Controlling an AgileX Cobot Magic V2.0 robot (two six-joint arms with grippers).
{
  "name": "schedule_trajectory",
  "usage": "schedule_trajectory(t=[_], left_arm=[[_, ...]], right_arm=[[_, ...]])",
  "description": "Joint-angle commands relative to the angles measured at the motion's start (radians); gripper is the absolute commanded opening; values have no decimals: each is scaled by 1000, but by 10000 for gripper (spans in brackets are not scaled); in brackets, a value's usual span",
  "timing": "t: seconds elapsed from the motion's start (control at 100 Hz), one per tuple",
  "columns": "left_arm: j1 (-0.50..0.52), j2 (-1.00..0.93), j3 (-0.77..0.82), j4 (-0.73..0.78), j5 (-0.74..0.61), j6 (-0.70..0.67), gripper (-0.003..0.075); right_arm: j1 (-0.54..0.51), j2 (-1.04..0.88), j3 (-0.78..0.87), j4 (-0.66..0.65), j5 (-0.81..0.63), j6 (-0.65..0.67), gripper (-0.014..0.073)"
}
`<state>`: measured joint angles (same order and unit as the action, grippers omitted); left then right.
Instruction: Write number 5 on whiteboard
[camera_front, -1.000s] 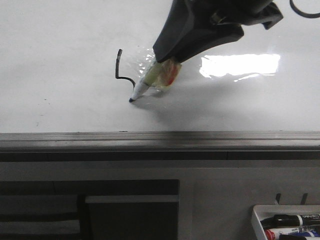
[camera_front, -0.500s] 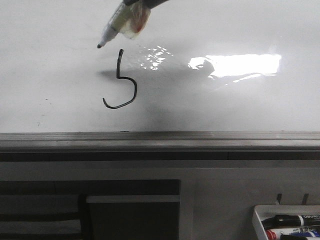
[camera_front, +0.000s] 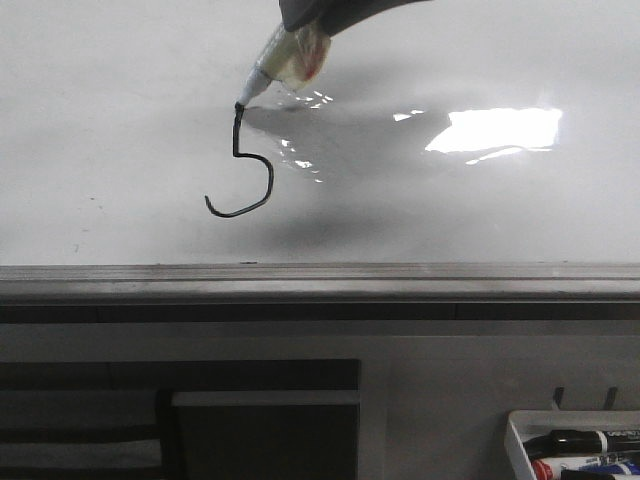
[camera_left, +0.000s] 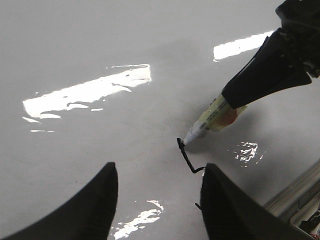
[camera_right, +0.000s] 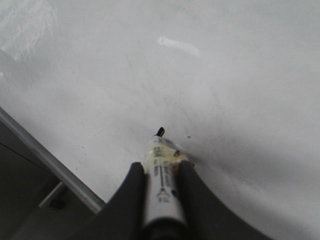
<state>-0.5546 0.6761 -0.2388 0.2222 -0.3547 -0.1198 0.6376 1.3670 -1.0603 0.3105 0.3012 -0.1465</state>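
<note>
On the glossy whiteboard (camera_front: 120, 120) stands a black number 5 (camera_front: 243, 165) (top bar missing).

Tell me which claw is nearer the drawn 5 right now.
Right. The right claw holds the marker with its tip at the top of the number 5. The left claw hangs open above the whiteboard, off it.

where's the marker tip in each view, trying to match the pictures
Front view: the marker tip is upper left of centre, at the top of the number 5 stem.
Left wrist view: the tip is right of centre, at the stroke's upper end.
Right wrist view: the tip is near centre, beyond the right claw; the stroke isn't visible.
Shared landmark: the marker's yellowish taped barrel.
</note>
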Motion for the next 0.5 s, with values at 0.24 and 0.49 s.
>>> schedule_trajectory(t=[0.24, 0.49], left_arm=[[1, -3, -26, -17, -67, -9, 354], [1, -3, -26, 5, -67, -9, 354]], right_arm=[[-72, -35, -30, -20, -34, -12, -61], [-119, -59, -31, -28, 11, -12, -61]])
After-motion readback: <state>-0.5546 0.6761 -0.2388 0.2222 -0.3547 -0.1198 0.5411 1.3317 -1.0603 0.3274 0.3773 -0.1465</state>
